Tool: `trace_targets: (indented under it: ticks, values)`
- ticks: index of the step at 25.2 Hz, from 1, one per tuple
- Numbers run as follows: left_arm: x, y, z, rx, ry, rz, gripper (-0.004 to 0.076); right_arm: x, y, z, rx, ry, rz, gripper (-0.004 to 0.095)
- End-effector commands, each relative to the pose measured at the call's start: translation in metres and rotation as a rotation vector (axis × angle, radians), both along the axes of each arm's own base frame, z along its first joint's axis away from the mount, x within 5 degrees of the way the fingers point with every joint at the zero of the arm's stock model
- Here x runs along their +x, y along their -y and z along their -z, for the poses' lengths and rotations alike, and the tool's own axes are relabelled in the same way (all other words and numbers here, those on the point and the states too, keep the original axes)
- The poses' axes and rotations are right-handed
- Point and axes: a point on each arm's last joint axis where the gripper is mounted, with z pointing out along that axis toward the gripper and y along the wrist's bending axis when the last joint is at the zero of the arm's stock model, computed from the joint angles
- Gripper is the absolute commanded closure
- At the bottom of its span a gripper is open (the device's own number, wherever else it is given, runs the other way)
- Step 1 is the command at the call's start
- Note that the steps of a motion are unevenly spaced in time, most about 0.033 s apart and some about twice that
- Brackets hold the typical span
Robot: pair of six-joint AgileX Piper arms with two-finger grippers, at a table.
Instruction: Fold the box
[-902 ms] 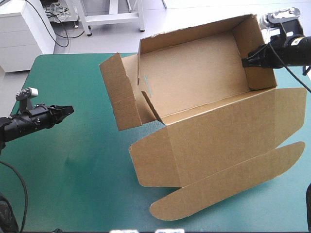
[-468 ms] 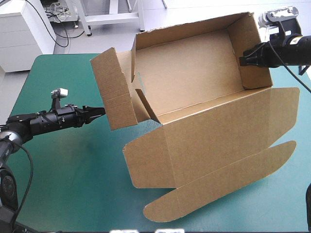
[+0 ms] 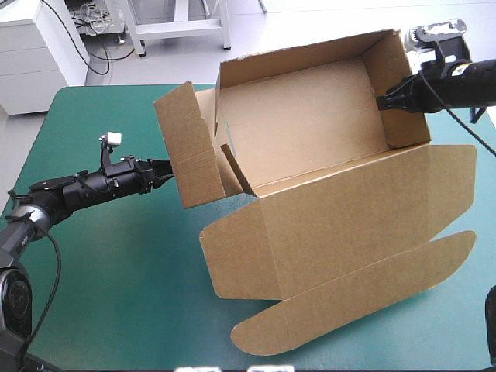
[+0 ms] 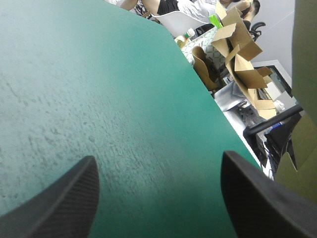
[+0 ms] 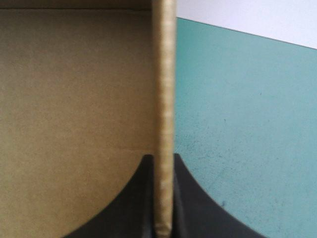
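Brown cardboard box (image 3: pixel 310 147), walls partly raised, on the far right of the teal-green table cover (image 3: pixel 116 271).
The right gripper (image 3: pixel 381 101) clamps its right end wall; the left gripper (image 3: pixel 170 172), fingers parted, meets the loose left flap.

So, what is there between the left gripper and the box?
Nothing. In the high view the left gripper meets the box, with no gap. The left wrist view shows bare cover between its open jaws.
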Motion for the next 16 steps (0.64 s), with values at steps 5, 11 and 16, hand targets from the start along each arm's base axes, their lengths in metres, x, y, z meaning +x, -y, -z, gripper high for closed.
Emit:
trace_targets:
  ticks: [5,11,16]
  values:
    - [-0.008,0.008,-0.029,-0.120,0.087,0.065,0.0224,0.010,-0.023,-0.009,0.012,0.134,0.060,0.0922]
    - [-0.011,0.008,-0.037,-0.127,0.110,0.059,0.0224,0.023,-0.042,-0.001,-0.026,0.158,0.073,0.0922]
    - [-0.013,0.008,-0.058,-0.143,0.174,0.049,0.0224,0.031,-0.065,0.005,-0.068,0.194,0.078,0.0922]
